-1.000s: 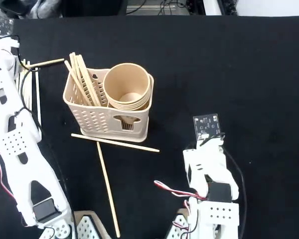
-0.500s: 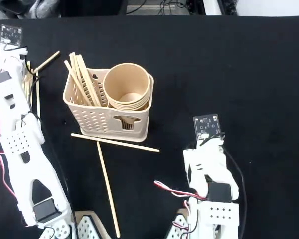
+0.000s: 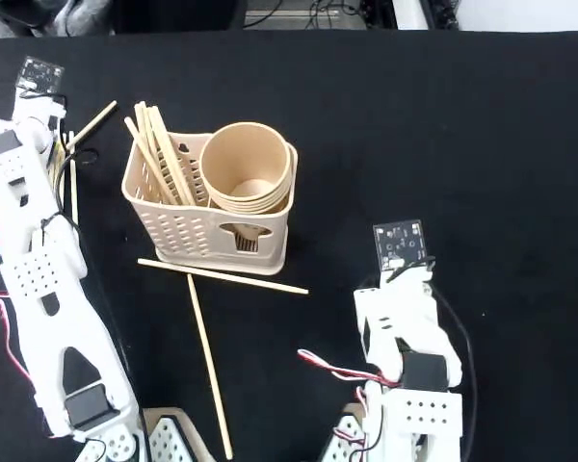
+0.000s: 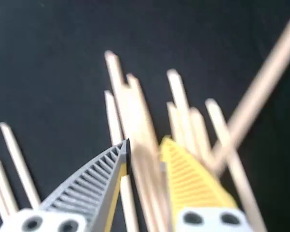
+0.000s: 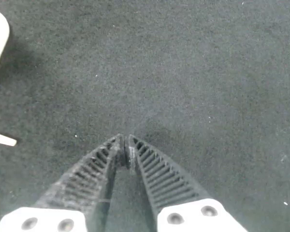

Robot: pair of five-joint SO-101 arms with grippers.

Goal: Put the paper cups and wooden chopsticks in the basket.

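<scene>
Beige perforated plastic basket (image 3: 188, 231) stands on the black cloth table (image 3: 462, 125) in the high view. It holds the stacked brown paper cups (image 3: 246, 168) beside a leaning bundle of wooden chopsticks (image 3: 159, 154). Two loose wooden chopsticks are not yet stowed: one (image 3: 222, 276) lies just beside the basket wall, the other (image 3: 209, 366) lies near the arm bases. The left arm (image 3: 29, 241) extends over a pile of pale chopsticks (image 3: 73, 188) well apart from the basket. The right arm (image 3: 405, 327) sits folded, presumably parked clear.

Left wrist view: the left gripper (image 4: 144, 147) has its jaws narrowly apart with sticks from the pile (image 4: 118, 82) between them. This reads as a grip taken for transfer.

Right wrist view: the right gripper (image 5: 124, 145) hangs over bare cloth, jaws closed and holding nothing.
</scene>
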